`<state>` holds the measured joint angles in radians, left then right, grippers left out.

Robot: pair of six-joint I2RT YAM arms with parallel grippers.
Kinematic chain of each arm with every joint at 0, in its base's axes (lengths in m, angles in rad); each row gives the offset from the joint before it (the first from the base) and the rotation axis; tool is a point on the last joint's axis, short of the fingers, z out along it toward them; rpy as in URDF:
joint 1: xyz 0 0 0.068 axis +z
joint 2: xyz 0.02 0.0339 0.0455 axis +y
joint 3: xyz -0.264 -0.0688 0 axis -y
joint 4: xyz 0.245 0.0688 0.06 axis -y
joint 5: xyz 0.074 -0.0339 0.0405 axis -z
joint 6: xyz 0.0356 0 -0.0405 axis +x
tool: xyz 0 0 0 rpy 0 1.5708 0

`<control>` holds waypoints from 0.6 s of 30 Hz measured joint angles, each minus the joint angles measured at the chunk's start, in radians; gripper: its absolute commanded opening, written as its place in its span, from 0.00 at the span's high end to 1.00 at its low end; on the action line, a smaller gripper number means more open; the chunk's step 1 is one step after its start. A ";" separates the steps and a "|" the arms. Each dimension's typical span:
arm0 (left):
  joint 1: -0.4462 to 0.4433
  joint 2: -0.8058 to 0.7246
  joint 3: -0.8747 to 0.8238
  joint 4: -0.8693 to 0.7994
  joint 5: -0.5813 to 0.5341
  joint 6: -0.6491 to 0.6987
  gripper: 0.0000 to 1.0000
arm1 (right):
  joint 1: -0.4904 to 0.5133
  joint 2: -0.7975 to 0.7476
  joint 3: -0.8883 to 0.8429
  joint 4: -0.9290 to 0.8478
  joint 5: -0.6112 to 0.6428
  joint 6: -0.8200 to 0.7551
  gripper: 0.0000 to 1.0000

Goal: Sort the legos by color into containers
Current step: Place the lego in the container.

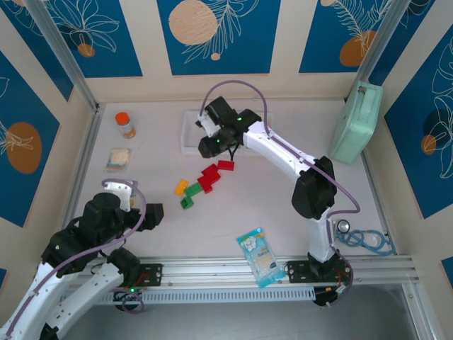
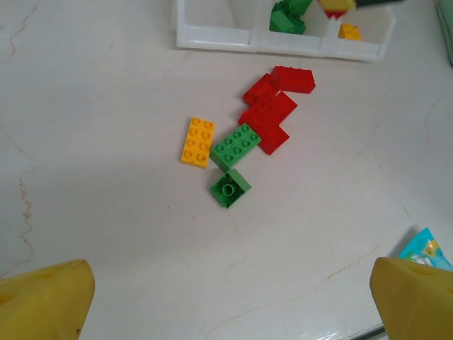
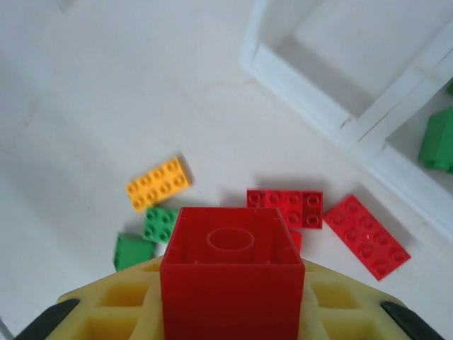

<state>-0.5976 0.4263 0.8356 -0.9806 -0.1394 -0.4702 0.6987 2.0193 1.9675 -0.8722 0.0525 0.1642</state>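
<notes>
Right end effector (image 3: 231,312) clamps red lego (image 3: 231,262) near white containers (image 3: 301,79)

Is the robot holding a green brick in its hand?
No, the brick gripped in the right jaws is red, as the right wrist camera shows.

A robot test cell in a lab; a left arm (image 1: 71,280) and a right arm (image 1: 283,152) are bolted to an aluminium rail (image 1: 212,268) at the edge of a white table (image 1: 212,230). Printed blue leaf panels (image 1: 248,42) and metal posts (image 1: 60,49) wall it in.
</notes>
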 measured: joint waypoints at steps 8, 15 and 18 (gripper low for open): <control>0.007 0.016 0.000 0.000 -0.001 0.000 0.01 | -0.067 0.061 0.103 0.085 -0.098 0.189 0.84; 0.015 0.025 0.000 0.000 -0.004 0.000 0.01 | -0.082 0.255 0.285 0.146 -0.139 0.311 0.83; 0.018 0.025 0.000 0.000 -0.005 0.000 0.01 | -0.082 0.353 0.383 0.151 -0.139 0.359 0.84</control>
<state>-0.5800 0.4511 0.8356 -0.9810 -0.1440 -0.4706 0.6170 2.3722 2.3505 -0.7216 -0.0868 0.5228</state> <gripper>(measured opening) 0.994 0.325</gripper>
